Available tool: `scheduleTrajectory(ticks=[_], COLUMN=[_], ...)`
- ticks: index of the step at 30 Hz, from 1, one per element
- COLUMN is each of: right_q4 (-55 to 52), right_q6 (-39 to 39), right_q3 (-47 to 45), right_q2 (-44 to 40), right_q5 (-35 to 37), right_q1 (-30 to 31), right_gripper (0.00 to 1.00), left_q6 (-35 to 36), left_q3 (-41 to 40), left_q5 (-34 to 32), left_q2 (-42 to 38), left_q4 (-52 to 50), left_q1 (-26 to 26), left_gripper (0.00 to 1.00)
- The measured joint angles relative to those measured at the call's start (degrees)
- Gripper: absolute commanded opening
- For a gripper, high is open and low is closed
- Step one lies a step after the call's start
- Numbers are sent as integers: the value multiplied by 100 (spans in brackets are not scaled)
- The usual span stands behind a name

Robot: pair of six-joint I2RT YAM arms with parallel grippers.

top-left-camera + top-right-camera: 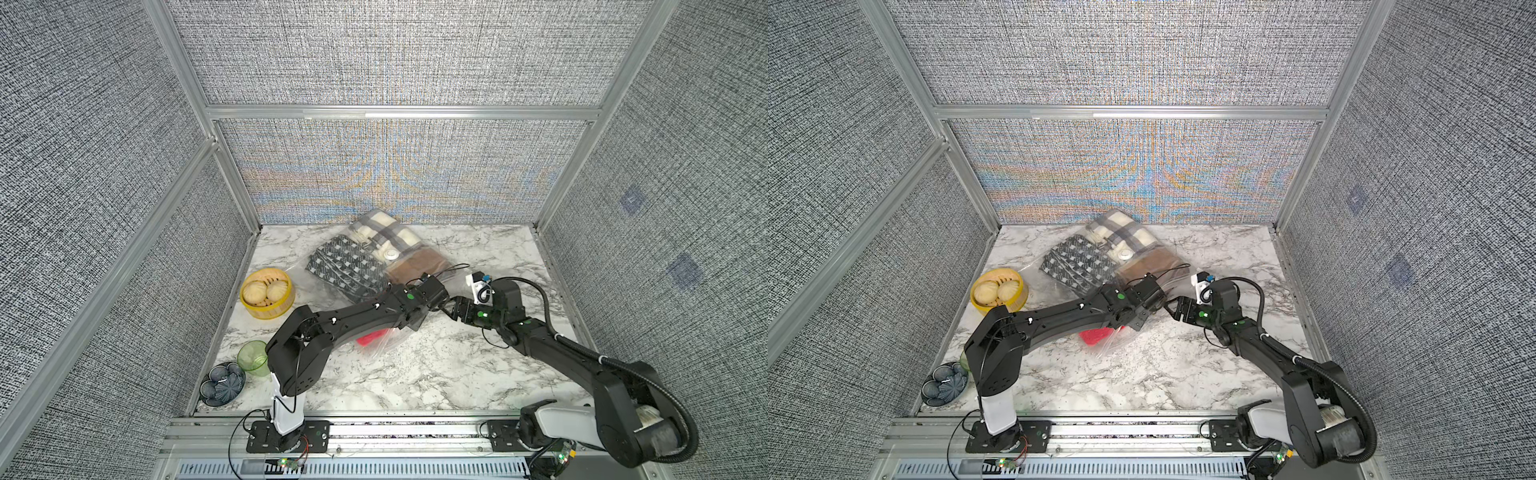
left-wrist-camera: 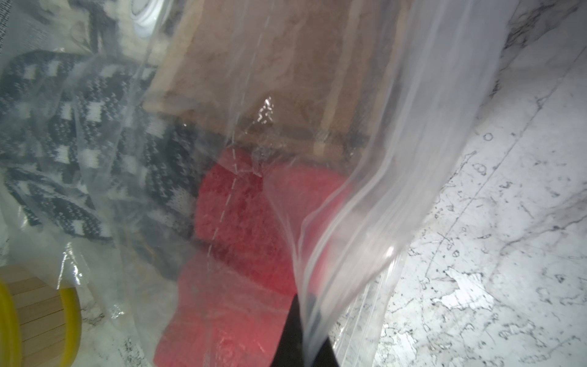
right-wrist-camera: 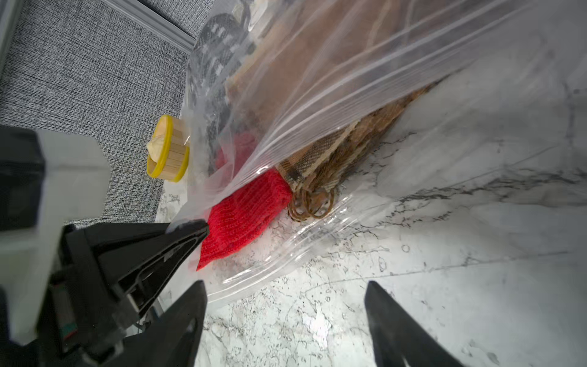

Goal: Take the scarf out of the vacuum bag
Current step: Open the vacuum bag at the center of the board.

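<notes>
Left gripper (image 3: 195,227) pressed together, pinching the upper film of the vacuum bag (image 2: 428,95) at its open mouth, film raised off the marble table (image 3: 444,286). Right gripper (image 3: 286,321) spread, nothing between its jaws, just beside the left one, facing the mouth. Red scarf (image 3: 244,216) lies in the bag just past the left gripper's tip. Brown fringed scarf (image 3: 320,168) touches it, farther in from both grippers.

No text, label, brand or number can be read on anything here
</notes>
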Motion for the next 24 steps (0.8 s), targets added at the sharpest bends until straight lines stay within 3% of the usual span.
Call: scheduleTrajectory(ticks=[4, 6, 8, 12, 24], right_q4=[404, 914, 1478, 2192, 2804], right_q6=[55, 199, 452, 752, 1029], right_q3=[-17, -188, -437, -710, 426], right_q2=[354, 660, 979, 1353, 2787], right_q5=[518, 667, 852, 964, 1698], right_q1=[404, 492, 509, 776, 734], right_gripper=[80, 66, 61, 67, 76], left_q6=[-7, -44, -68, -109, -107], left_q3=[-87, -153, -201, -225, -409], left_q5=[166, 227, 306, 389, 564], left_q2=[-107, -216, -315, -400, -623], left_q4=[76, 107, 127, 192, 313], left_q1=[127, 164, 173, 203, 219], left_gripper=[0, 0, 0, 0, 0])
